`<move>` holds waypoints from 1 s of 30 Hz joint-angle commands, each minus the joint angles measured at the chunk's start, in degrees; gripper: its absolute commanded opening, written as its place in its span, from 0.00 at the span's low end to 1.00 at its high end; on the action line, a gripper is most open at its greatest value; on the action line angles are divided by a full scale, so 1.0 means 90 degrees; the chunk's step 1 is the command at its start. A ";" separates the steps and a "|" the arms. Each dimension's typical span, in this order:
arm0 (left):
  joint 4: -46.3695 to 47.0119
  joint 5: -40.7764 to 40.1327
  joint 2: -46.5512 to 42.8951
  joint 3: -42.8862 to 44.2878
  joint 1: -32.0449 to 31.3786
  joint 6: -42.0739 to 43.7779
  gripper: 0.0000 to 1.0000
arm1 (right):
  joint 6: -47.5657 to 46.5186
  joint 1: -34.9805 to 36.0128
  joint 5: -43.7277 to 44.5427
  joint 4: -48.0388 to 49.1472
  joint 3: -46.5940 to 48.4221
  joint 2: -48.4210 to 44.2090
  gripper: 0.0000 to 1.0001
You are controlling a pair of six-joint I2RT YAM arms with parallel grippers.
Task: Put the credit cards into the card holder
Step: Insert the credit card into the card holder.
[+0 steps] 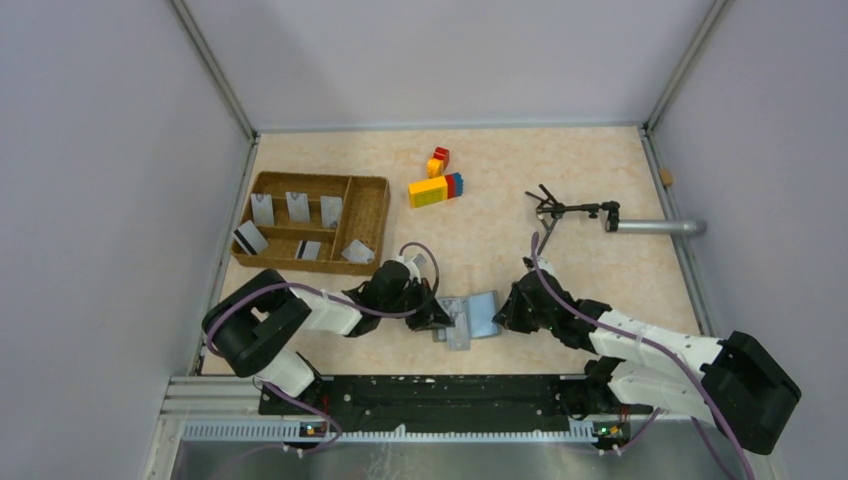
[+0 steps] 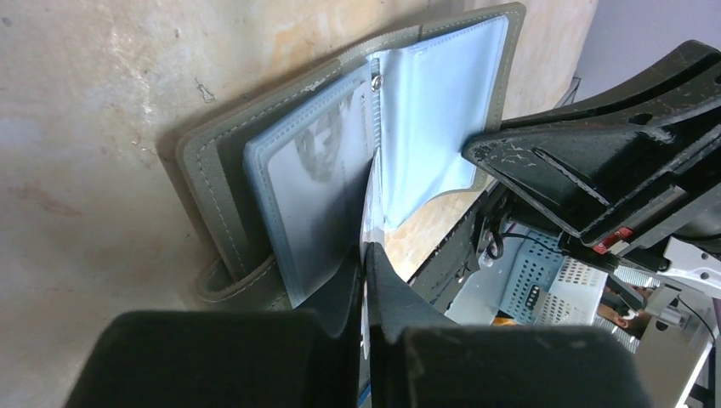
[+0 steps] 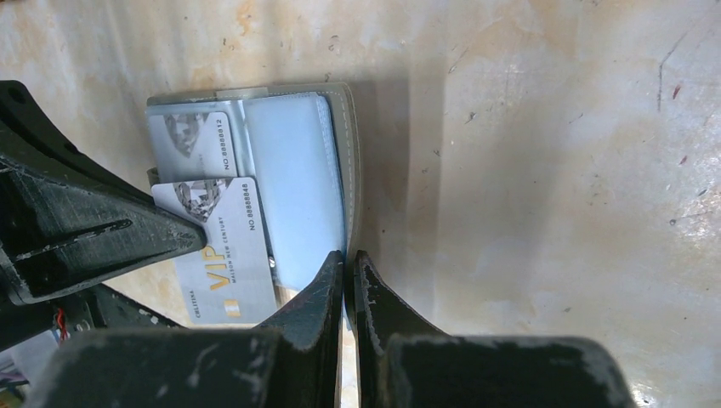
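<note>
Wallet (image 1: 484, 312) lies open on the table just beyond the arm bases, right gripper (image 3: 349, 259) pinched tight on its right cover edge, left gripper (image 2: 364, 255) clamping a VIP card (image 3: 223, 255) against its left panel, other cards (image 1: 298, 207) farther off in the tray (image 1: 318, 177).
</note>
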 commanded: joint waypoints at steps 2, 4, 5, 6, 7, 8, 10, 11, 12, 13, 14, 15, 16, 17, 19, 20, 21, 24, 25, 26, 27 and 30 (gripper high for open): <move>0.0426 0.0081 -0.0078 -0.0168 0.0039 -0.0036 0.00 | 0.0010 0.0034 0.0191 -0.0125 -0.0045 -0.0163 0.00; 0.0511 0.0110 -0.0060 -0.0169 0.0081 -0.0010 0.00 | 0.0014 0.0034 0.0196 -0.0135 -0.0051 -0.0181 0.00; 0.0601 0.0152 -0.0025 -0.0184 0.0099 -0.0016 0.00 | 0.0010 0.0041 0.0200 -0.0142 -0.0059 -0.0188 0.00; 0.0711 0.0225 0.0011 -0.0185 0.0108 -0.0035 0.00 | 0.0010 0.0034 0.0201 -0.0141 -0.0070 -0.0182 0.00; 0.0833 0.0299 0.0050 -0.0180 0.0122 -0.0061 0.00 | 0.0013 0.0037 0.0196 -0.0134 -0.0077 -0.0191 0.00; 0.0905 0.0365 0.0098 -0.0157 0.0125 -0.0074 0.00 | 0.0014 0.0035 0.0187 -0.0144 -0.0073 -0.0193 0.00; 0.0992 0.0470 0.0204 -0.0069 0.0126 -0.0071 0.00 | 0.0015 0.0038 0.0201 -0.0151 -0.0081 -0.0201 0.00; 0.1023 0.0518 0.0256 -0.0019 0.0127 -0.0070 0.00 | 0.0015 0.0034 0.0199 -0.0149 -0.0082 -0.0206 0.00; 0.1082 0.0571 0.0305 0.0025 0.0126 -0.0083 0.00 | 0.0014 0.0034 0.0208 -0.0152 -0.0084 -0.0206 0.00; 0.1132 0.0615 0.0338 0.0056 0.0126 -0.0102 0.00 | 0.0014 0.0036 0.0210 -0.0154 -0.0092 -0.0206 0.00; 0.1182 0.0649 0.0368 0.0090 0.0134 -0.0129 0.00 | 0.0015 0.0036 0.0213 -0.0155 -0.0094 -0.0206 0.00; 0.1230 0.0703 0.0384 0.0112 0.0136 -0.0140 0.00 | 0.0015 0.0036 0.0211 -0.0164 -0.0095 -0.0206 0.00; 0.1254 0.0719 0.0396 0.0128 0.0136 -0.0157 0.00 | 0.0010 0.0035 0.0210 -0.0169 -0.0098 -0.0206 0.00; 0.1250 0.0734 0.0397 0.0139 0.0136 -0.0158 0.00 | 0.0012 0.0036 0.0215 -0.0175 -0.0095 -0.0204 0.00; 0.1248 0.0774 0.0388 0.0164 0.0144 -0.0163 0.00 | 0.0015 0.0035 0.0220 -0.0172 -0.0107 -0.0200 0.00; 0.1252 0.0799 0.0380 0.0179 0.0145 -0.0167 0.00 | 0.0014 0.0035 0.0219 -0.0166 -0.0103 -0.0207 0.00; 0.1257 0.0824 0.0376 0.0188 0.0145 -0.0176 0.00 | 0.0009 0.0035 0.0215 -0.0166 -0.0097 -0.0206 0.00; 0.1262 0.0900 0.0395 0.0246 0.0145 -0.0163 0.00 | 0.0012 0.0036 0.0231 -0.0153 -0.0103 -0.0198 0.00; 0.1262 0.0910 0.0404 0.0273 0.0145 -0.0159 0.00 | 0.0010 0.0036 0.0230 -0.0162 -0.0100 -0.0194 0.00; 0.1268 0.0936 0.0428 0.0293 0.0144 -0.0151 0.00 | 0.0010 0.0040 0.0230 -0.0168 -0.0093 -0.0188 0.00; 0.1260 0.0955 0.0454 0.0316 0.0145 -0.0141 0.00 | 0.0008 0.0038 0.0230 -0.0170 -0.0092 -0.0182 0.00; 0.1213 0.0967 0.0601 0.0373 0.0155 -0.0129 0.00 | 0.0005 0.0038 0.0240 -0.0176 -0.0083 -0.0168 0.00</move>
